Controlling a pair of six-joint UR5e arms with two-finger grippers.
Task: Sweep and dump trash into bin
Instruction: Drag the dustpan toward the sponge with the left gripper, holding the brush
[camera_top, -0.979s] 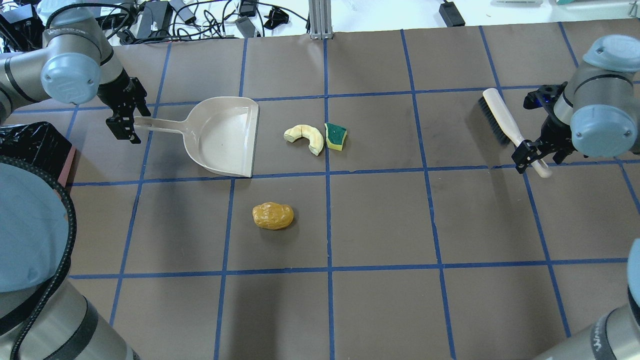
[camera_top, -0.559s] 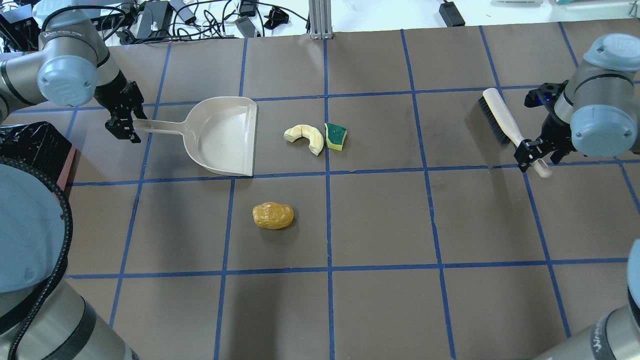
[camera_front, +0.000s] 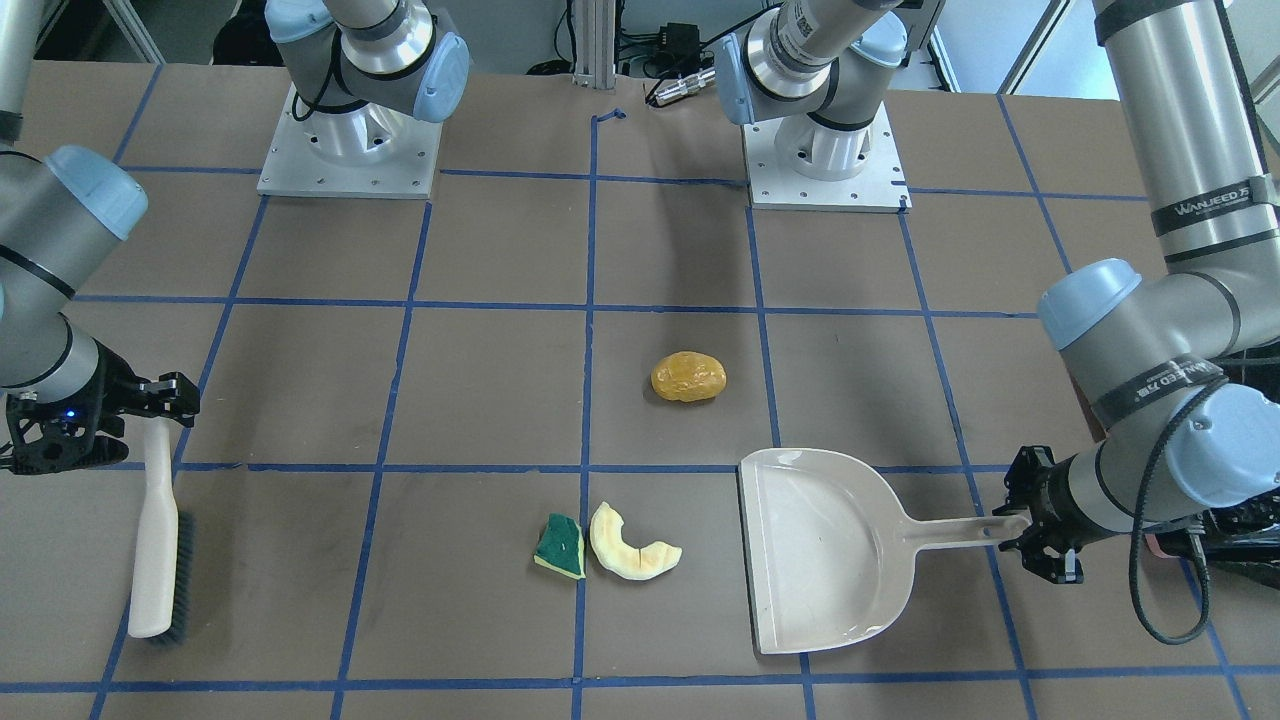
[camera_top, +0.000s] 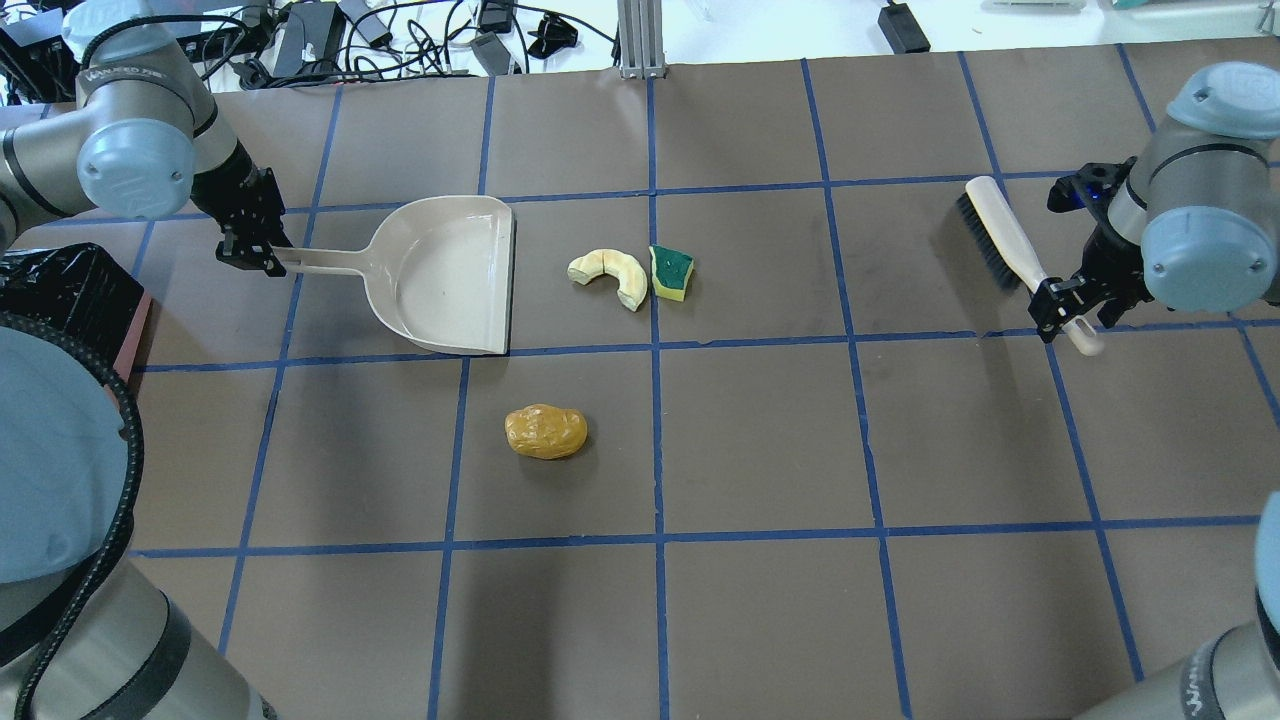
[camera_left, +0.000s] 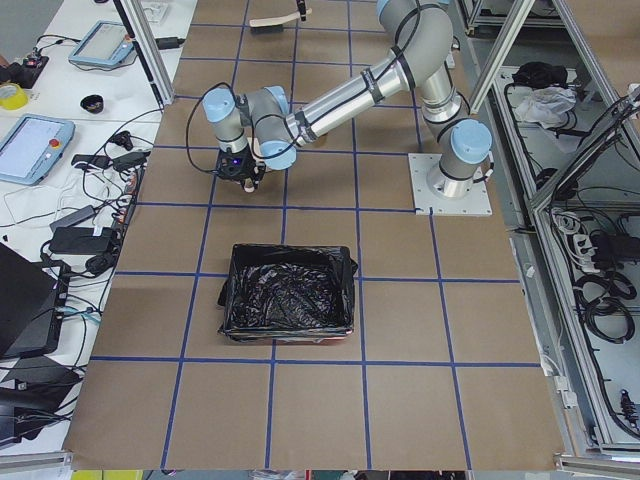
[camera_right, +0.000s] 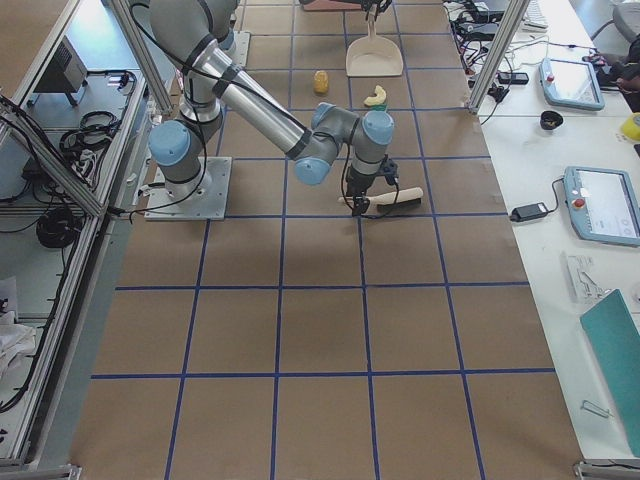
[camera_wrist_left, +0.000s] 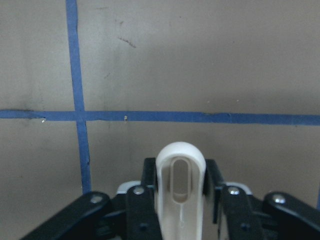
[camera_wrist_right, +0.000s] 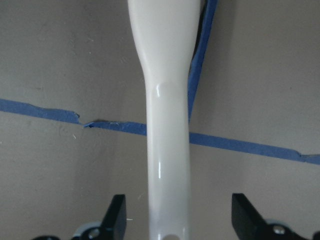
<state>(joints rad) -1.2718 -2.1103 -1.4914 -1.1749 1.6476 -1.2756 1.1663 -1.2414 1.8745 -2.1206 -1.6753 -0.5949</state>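
The trash lies on the brown table: an orange-yellow lump (camera_top: 545, 431), a cream crescent slice (camera_top: 610, 275) and a green-and-yellow sponge wedge (camera_top: 671, 272) touching the crescent's right end. A beige dustpan (camera_top: 440, 275) lies flat left of them, mouth toward them. My left gripper (camera_top: 262, 258) is shut on the end of its handle, as the left wrist view (camera_wrist_left: 180, 182) shows. My right gripper (camera_top: 1068, 310) is open, its fingers (camera_wrist_right: 116, 220) straddling the handle of a hand brush (camera_top: 1005, 245) without touching it. The black-lined pink bin (camera_left: 288, 305) stands at the table's left end.
The bin's bag (camera_top: 60, 290) shows at the overhead view's left edge, beside the left arm. Cables and power bricks (camera_top: 330, 35) lie beyond the table's far edge. The arm bases (camera_front: 345, 145) stand on the robot's side.
My left gripper has shut on the end of the dustpan handle; the dustpan has turned slightly. The right gripper and brush have stayed put.
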